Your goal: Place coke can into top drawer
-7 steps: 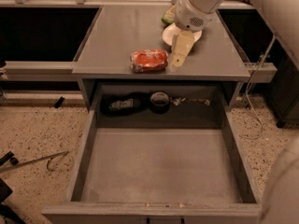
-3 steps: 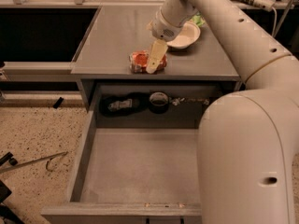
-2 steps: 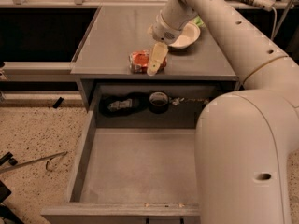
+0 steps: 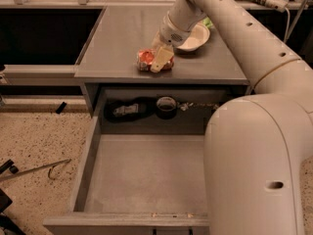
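Observation:
The coke can (image 4: pixel 145 60), red-orange and dented, lies on its side on the grey counter top (image 4: pixel 117 38), near the front edge. My gripper (image 4: pixel 161 60) is down at the can's right end and partly covers it. The top drawer (image 4: pixel 146 175) is pulled wide open below the counter, with its grey floor bare and its front panel (image 4: pixel 122 223) nearest the camera. My white arm reaches in from the right and hides the drawer's right side.
A white bowl (image 4: pixel 196 36) sits on the counter just right of the gripper, with a bit of green chip bag (image 4: pixel 209 21) behind it. Dark items (image 4: pixel 124 110) and a round dark object (image 4: pixel 166 106) lie in the recess behind the drawer. A metal hook (image 4: pixel 49 168) lies on the speckled floor at left.
My gripper has moved left from beside the bowl and down onto the coke can. The can has shifted slightly back from the counter's front edge, and the drawer has stayed where it was.

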Available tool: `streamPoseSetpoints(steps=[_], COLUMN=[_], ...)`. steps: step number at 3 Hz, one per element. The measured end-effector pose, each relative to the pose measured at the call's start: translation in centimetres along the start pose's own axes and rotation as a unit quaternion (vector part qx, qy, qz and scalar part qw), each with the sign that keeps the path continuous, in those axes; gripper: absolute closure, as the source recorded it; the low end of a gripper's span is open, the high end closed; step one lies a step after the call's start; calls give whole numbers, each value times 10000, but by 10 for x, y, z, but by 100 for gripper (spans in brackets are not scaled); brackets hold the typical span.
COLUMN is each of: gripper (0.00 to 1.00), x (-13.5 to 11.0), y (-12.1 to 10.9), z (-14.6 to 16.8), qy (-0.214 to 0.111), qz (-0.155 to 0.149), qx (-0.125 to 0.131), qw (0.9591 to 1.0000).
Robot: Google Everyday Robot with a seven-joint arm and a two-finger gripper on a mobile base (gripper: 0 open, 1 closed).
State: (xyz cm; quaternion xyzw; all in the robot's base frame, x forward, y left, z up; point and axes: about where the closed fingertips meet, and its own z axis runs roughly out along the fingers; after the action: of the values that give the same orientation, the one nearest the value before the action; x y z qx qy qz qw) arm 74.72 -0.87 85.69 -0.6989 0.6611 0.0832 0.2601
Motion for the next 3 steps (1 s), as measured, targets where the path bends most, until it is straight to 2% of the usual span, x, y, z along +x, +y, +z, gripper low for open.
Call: streamPoseSetpoints(steps=[1,2,3], gripper=[64,87,100], x=[-2,-16,-36], y=[4,32,78], z=[-5,-28,-60], qy=[20,-160,-552], qz=[-26,-225,-489], qx=[16,-63,-131], qw=[10000,9996,9972])
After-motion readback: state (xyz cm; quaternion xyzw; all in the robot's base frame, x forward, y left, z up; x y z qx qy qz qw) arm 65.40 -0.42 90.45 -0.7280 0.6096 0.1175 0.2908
